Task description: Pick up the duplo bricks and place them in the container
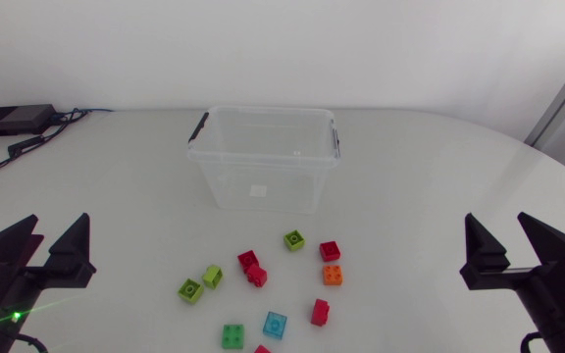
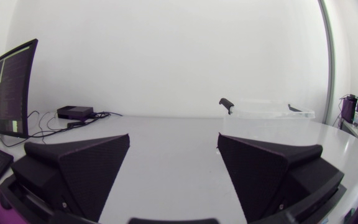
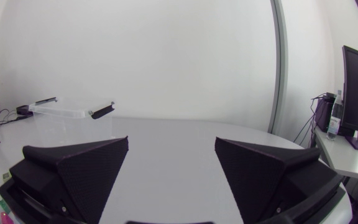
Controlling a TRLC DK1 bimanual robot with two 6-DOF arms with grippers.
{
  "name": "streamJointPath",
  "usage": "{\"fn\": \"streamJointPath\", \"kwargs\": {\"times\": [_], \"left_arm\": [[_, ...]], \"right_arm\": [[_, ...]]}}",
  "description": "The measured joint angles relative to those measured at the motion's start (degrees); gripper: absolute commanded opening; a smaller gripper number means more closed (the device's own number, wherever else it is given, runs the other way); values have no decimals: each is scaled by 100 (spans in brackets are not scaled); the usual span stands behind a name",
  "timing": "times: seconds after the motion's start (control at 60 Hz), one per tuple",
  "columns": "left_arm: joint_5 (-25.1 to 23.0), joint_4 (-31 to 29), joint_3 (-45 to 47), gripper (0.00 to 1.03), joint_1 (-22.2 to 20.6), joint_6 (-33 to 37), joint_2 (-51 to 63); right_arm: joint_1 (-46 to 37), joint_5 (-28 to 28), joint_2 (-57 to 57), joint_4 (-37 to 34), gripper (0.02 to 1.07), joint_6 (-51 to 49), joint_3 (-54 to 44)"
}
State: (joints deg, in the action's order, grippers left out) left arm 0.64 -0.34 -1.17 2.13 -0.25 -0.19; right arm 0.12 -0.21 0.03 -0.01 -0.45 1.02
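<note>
Zero contact anywhere. Seeing duplo bricks (image 1: 276, 325) lying scattered lower centre of frame, red, lime, green, orange, blue, just below clear container (image 1: 263, 162) standing upper centre on white table (image 1: 439, 176). Holding left gripper (image 1: 59, 221) at lower left, fingers spread apart, clamping nothing. Holding right gripper (image 1: 495, 221) at lower right, likewise spread wide.
</note>
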Motion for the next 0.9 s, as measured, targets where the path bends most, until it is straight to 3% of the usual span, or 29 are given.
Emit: {"fn": "streamJointPath", "kwargs": {"times": [0.217,0.5,0.633,0.8,0.9], "left_arm": [[2,-262,-817,96,-90,0,291],[7,-647,-2092,96,-608,-7,2135],[28,-1311,-2498,96,-883,-7,3191],[111,-2898,-3528,96,-1187,160,5051],[90,-3178,-3871,96,-1423,245,5941]], "right_arm": [[160,7,151,0,102,0,315],[212,37,1829,-15,102,4,1373],[260,11,2583,-317,102,63,1838],[367,-140,3545,-1200,102,197,2393],[492,-157,4262,-1832,102,162,2817]]}}
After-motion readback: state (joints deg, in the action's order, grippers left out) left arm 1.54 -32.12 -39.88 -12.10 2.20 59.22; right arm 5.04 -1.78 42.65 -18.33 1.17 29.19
